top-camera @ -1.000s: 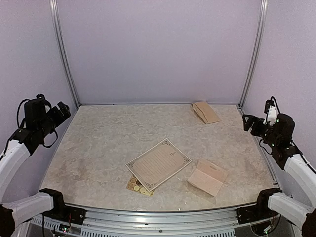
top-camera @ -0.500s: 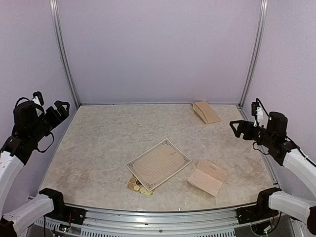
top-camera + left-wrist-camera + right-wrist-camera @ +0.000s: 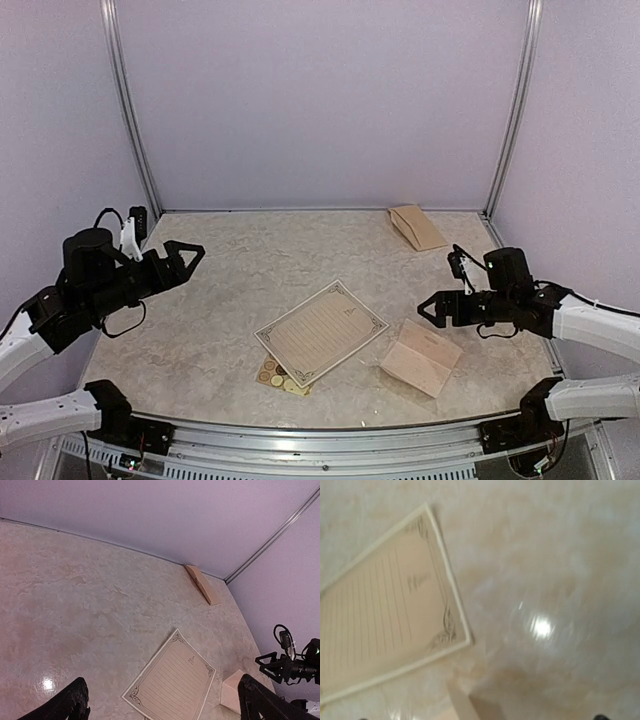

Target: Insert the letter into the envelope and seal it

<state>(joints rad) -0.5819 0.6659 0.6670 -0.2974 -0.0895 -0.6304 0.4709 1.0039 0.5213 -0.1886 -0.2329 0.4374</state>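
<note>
Two pincers of mine, both spread wide and empty: left gripper [image 3: 188, 257] hangs over the table's [image 3: 250, 270] left side, right gripper [image 3: 430, 310] near the envelope's [image 3: 421, 358] far edge. One letter [image 3: 321, 333] lies face up mid-table, its near corner overlapping one sticker sheet [image 3: 276, 377]. A second envelope [image 3: 416, 227] sits at the back. A second ago both arms were back by the walls.
</note>
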